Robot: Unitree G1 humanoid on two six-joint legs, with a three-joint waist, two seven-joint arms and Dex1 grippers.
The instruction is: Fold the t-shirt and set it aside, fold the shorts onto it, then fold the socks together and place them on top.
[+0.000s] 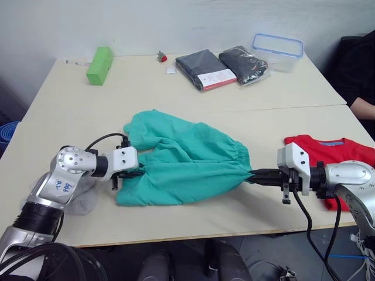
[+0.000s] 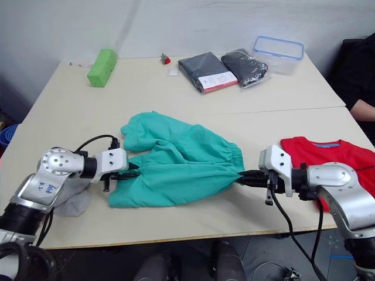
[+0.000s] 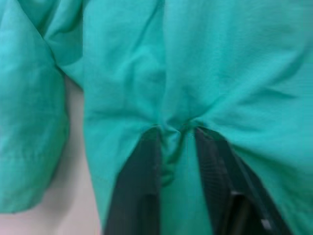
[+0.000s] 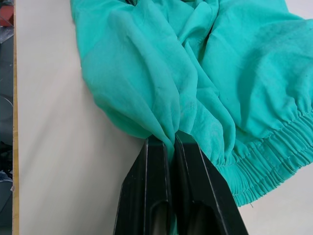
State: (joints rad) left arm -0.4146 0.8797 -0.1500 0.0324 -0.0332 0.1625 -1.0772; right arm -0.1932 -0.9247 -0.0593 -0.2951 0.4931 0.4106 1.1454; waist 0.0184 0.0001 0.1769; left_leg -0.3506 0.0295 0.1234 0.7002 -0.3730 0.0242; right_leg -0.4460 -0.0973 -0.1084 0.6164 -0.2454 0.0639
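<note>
Only the right pincer is clenched on the soft teal-green shorts with the gathered elastic waistband (image 1: 187, 161). The right pincer (image 4: 172, 139) pinches a bunch of thin cloth at the edge near the waistband, its two black fingers (image 4: 146, 186) pressed close with the fabric caught between them. The left pincer (image 3: 176, 132) is opening to let go of a small fold at the other side of the shorts.

The shorts lie in the middle of the pale wooden desk (image 1: 246, 111), stretched a little between the two arms, with one leg flopped toward the back. They look only partly folded, so I think the shorts step is in hand.

The small bright red t-shirt (image 1: 334, 151) lies on the desk just behind the right arm. The light grey knit socks (image 2: 73, 202) rest under the left arm.

Next, I think both pincers need to lift and bring the cloth over evenly to finish the fold, then carry the shorts right onto the red t-shirt.
</note>
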